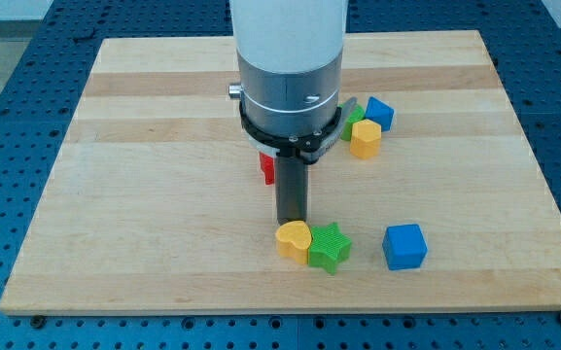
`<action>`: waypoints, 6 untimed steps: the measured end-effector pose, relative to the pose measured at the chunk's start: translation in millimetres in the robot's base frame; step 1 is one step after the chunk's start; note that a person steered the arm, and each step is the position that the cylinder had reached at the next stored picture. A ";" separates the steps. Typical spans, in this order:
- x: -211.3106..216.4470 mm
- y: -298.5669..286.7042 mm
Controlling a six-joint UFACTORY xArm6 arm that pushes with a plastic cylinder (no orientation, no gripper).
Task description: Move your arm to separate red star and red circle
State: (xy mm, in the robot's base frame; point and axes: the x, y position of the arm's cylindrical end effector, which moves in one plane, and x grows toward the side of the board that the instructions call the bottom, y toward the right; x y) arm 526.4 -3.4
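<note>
My tip (292, 221) rests on the board just above the yellow heart (293, 239), touching or nearly touching it. A red block (266, 167) shows only as a small piece at the rod's left, mostly hidden behind the arm; its shape cannot be made out. A thin green sliver (350, 103) shows at the arm's right edge, next to the blue block; its shape cannot be made out either. Whether the red one is the star or the circle cannot be told.
A green star (330, 247) touches the yellow heart's right side. A blue cube (403, 246) stands alone to the right. At the upper right a blue block (380, 113), a yellow block (365, 139) and a green block (351, 125) cluster together.
</note>
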 end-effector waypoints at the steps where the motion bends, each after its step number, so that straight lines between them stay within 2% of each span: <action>1: -22.4 7.2; 2: -54.9 22.0; 4: -99.0 7.2; 6: -83.0 -57.2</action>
